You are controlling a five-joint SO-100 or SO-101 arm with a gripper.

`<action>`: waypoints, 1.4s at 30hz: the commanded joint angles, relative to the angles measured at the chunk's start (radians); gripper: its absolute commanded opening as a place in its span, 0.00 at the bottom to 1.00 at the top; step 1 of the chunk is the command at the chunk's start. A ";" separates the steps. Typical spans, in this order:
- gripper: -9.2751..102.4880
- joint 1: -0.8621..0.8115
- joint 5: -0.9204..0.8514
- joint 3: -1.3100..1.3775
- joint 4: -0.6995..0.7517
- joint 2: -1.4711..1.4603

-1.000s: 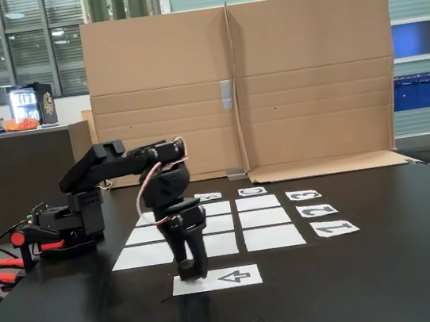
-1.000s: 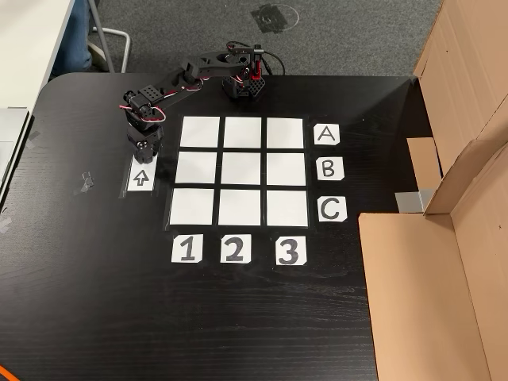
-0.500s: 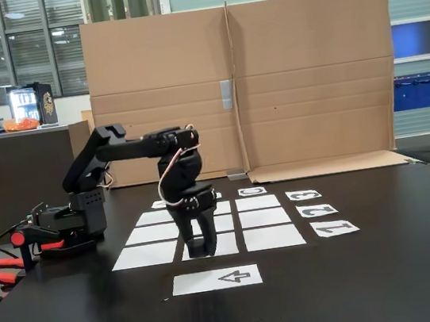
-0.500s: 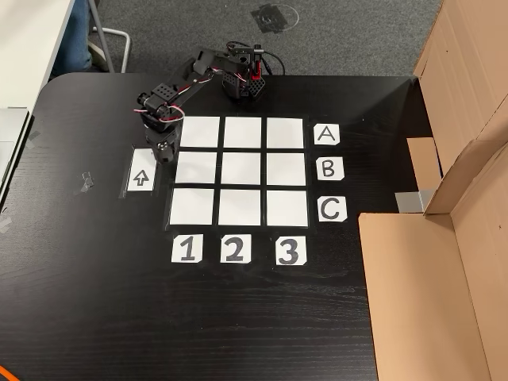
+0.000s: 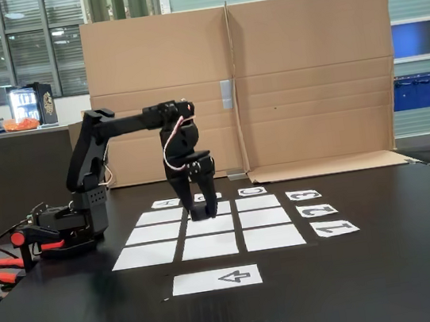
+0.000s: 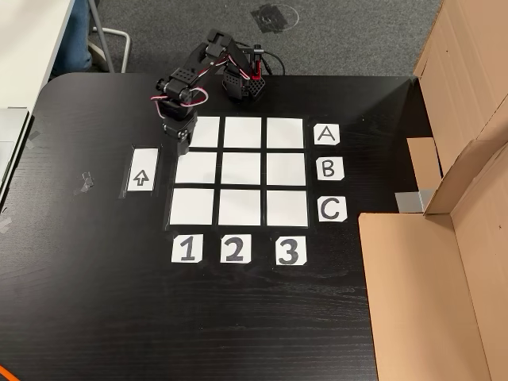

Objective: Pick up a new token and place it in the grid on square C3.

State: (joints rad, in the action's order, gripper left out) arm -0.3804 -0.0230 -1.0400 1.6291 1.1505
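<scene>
While the fingers point down, a token seems held above the grid.

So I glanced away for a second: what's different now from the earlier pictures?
The gripper rose off the arrow sheet and swung across to the grid's edge, near the A row. Whether it carries a token can't be made out. Grid, labels and cardboard stayed put.

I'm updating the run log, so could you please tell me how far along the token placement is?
Done, apparently: the arrow sheet lies bare, so a token may have been picked up. In hand: the gripper hangs over the A1-B1 edge of the grid; whether its fingers hold a token is too small to tell. Left: square C3 is bare.
</scene>
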 commanded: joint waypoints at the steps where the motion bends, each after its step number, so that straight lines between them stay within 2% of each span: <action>1: 0.08 0.052 0.003 -0.038 0.003 0.120; 9: 0.08 0.209 0.044 -0.149 0.003 0.258; 18: 0.08 0.431 0.152 -0.146 0.009 0.287; 29: 0.08 0.611 0.222 -0.025 0.000 0.176; 42: 0.08 0.715 0.258 0.267 0.009 -0.058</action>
State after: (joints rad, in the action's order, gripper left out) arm 0.3160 0.2240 -0.8514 1.6352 1.1091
